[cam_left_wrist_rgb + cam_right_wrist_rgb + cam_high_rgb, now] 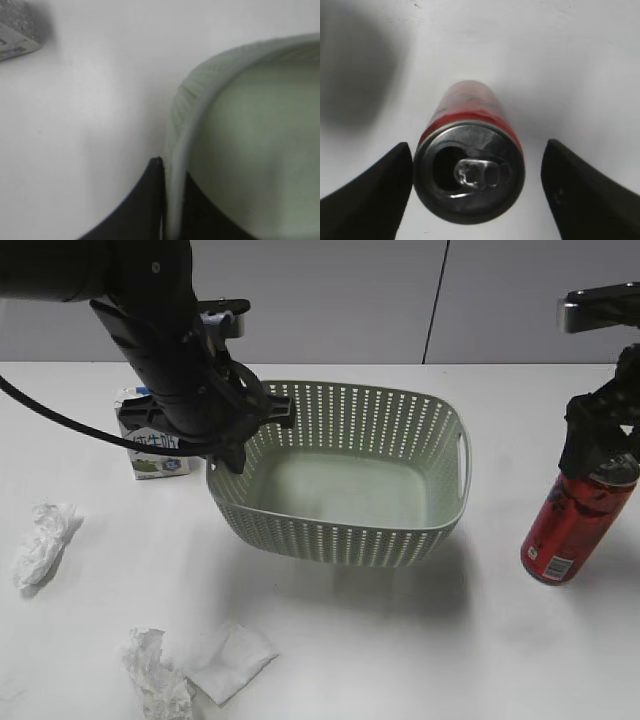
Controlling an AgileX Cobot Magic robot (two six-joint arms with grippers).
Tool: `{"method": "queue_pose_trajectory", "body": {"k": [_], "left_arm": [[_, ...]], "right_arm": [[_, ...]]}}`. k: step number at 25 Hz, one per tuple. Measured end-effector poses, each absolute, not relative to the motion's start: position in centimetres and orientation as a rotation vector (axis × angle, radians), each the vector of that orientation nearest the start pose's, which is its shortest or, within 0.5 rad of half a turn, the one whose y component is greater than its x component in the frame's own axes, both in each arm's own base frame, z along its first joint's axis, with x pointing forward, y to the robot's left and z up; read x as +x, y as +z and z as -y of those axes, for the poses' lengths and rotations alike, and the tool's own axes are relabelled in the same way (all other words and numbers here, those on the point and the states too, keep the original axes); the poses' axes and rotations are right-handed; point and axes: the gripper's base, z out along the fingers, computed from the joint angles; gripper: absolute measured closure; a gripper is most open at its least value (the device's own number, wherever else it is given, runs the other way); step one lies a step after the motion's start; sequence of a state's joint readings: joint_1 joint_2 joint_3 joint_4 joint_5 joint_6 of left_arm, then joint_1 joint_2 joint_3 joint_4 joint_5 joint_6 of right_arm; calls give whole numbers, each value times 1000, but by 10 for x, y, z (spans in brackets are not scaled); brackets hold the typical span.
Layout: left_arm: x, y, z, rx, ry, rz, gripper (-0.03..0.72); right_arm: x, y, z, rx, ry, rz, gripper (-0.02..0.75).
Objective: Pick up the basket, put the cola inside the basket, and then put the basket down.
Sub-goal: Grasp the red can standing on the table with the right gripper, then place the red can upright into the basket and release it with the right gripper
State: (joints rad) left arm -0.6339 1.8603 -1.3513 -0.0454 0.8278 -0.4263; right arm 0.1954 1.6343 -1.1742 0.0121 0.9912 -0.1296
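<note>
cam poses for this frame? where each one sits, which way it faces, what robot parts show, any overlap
Exterior: in front, above table height, looking down at a slant; shows both arms, basket, cola, milk carton, crumpled tissues.
Left wrist: on left arm, looking down along left gripper, clamped on basket wall.
Right wrist: on right arm, looking down on cola top between right gripper fingers, not closed.
Shared: basket (exterior, left wrist); cola (exterior, right wrist).
</note>
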Motion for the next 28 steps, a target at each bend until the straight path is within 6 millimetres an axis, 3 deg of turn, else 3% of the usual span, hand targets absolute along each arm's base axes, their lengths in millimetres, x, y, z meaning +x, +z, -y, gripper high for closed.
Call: {"method": "queue_pose_trajectory", "body": {"k": [7, 12, 15, 20, 28], "left_arm": [[308, 214, 230, 261, -286, -2853, 691], [308, 214, 230, 260, -287, -2852, 691], [308, 214, 230, 261, -286, -2853, 691], [308, 214, 230, 296, -281, -2848, 691], [306, 213, 229, 384, -254, -2857, 691]], "right_arm": [[317, 217, -66, -449, 69, -2990, 154], [315, 218, -66, -451, 73, -3023, 223], [316, 226, -67, -458, 74, -3043, 227], [323, 258, -68, -465, 78, -2990, 227], [303, 345, -69, -469, 90, -2717, 227]]}}
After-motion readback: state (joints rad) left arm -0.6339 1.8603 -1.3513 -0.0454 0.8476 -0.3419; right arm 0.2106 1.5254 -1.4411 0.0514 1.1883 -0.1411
